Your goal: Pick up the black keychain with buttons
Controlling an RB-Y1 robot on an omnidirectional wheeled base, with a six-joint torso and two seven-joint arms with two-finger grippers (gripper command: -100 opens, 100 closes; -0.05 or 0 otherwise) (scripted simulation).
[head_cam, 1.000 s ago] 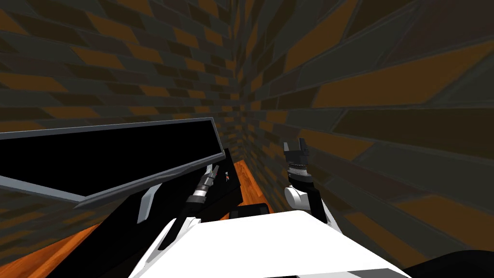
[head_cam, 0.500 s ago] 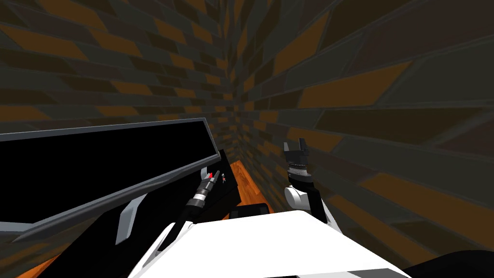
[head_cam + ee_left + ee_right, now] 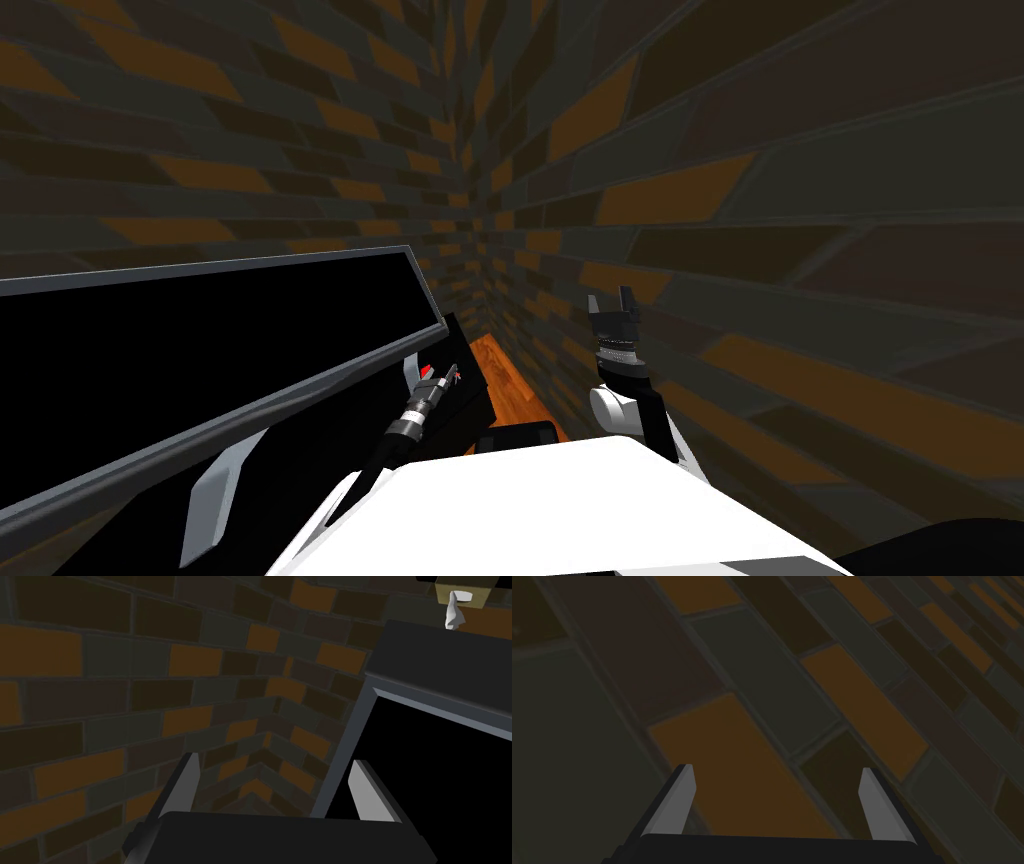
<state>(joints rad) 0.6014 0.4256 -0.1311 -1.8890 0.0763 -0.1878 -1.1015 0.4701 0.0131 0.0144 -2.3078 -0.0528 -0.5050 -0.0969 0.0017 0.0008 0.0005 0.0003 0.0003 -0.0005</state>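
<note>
Head view: left claw (image 3: 446, 376) over the black worktop (image 3: 472, 402), just beside a tiny speck, maybe the keychain (image 3: 458, 379). Left wrist view: spread wide, holding nothing. Right wrist view: right claw (image 3: 776, 768) spread too. Nothing picked up yet.

Black screen (image 3: 200, 340), left tool (image 3: 452, 374) near, brick walls (image 3: 750, 200)

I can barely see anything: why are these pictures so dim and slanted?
Head view: dim light, brick wall courses splaying from the wide lens, whole picture tilted. Left wrist view: equally dim, television pure black. Right wrist view: murky bricks, pale gripper fingers brightest.
</note>
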